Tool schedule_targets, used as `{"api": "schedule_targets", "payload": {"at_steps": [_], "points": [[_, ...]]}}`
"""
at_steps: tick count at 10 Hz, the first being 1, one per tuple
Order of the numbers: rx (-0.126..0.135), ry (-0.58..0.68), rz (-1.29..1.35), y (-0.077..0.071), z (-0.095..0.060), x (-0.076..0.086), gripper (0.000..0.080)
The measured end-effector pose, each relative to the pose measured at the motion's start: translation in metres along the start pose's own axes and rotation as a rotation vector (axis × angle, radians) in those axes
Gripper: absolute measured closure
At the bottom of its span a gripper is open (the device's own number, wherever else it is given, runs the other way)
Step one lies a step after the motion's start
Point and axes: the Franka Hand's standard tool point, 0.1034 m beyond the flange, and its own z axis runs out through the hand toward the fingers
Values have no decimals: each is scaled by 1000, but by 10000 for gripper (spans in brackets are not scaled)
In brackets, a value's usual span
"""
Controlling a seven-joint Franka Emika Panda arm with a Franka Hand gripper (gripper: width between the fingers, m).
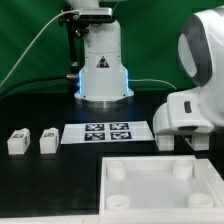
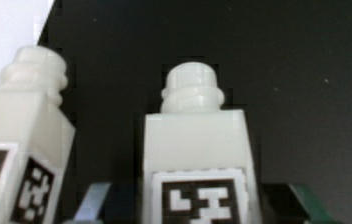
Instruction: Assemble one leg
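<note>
In the wrist view a white leg (image 2: 199, 150) with a black-and-white tag stands between my gripper's (image 2: 199, 208) two fingers. The dark fingertips (image 2: 95, 203) flank it on each side, and the gripper is closed on it. A second leg (image 2: 22, 140) stands close beside it. In the exterior view my gripper (image 1: 186, 143) is low over the table at the right, just behind the tray, and the arm hides only the tops of those two legs. Two more legs (image 1: 17, 141) (image 1: 48, 139) stand at the exterior view's left.
The large white tray (image 1: 130, 200) with round corner sockets lies at the front right. The marker board (image 1: 107, 131) lies in the middle, in front of the robot base (image 1: 103, 70). The table top is black.
</note>
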Motion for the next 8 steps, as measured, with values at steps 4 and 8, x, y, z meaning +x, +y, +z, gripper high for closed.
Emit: {"api": "schedule_targets", "payload": {"at_steps": [4, 8], "points": [[0, 426, -51, 50, -116, -21, 511], [-5, 829, -84, 52, -131, -14, 511]]}}
